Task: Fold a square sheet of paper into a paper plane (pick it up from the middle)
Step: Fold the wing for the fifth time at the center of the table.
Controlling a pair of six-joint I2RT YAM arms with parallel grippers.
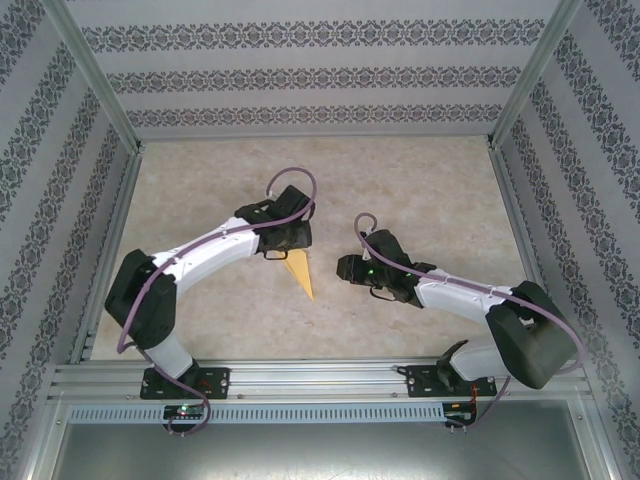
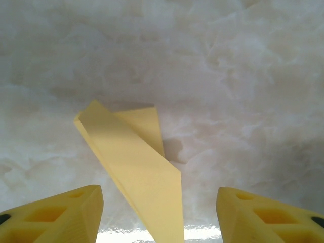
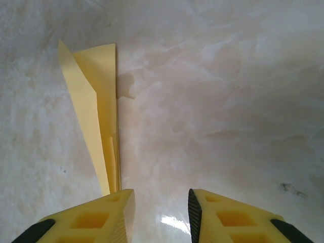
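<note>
The square sheet of paper lies folded into a narrow, pointed yellow-orange paper plane (image 1: 301, 272) on the marble-patterned table, tip toward the near edge. My left gripper (image 1: 284, 243) hovers over its wide end. In the left wrist view the paper plane (image 2: 136, 162) runs between the yellow fingers (image 2: 71, 212), which stand well apart from it; the left gripper (image 2: 158, 202) is open. My right gripper (image 1: 350, 268) sits just right of the plane. In the right wrist view the paper plane (image 3: 96, 101) lies left of the right gripper (image 3: 161, 197), which is open with nothing between its fingers (image 3: 228, 215).
The table (image 1: 420, 190) is walled by patterned panels on three sides, with a metal frame rail (image 1: 320, 375) along the near edge where both arm bases are bolted. Bare table surface extends behind and to both sides of the arms.
</note>
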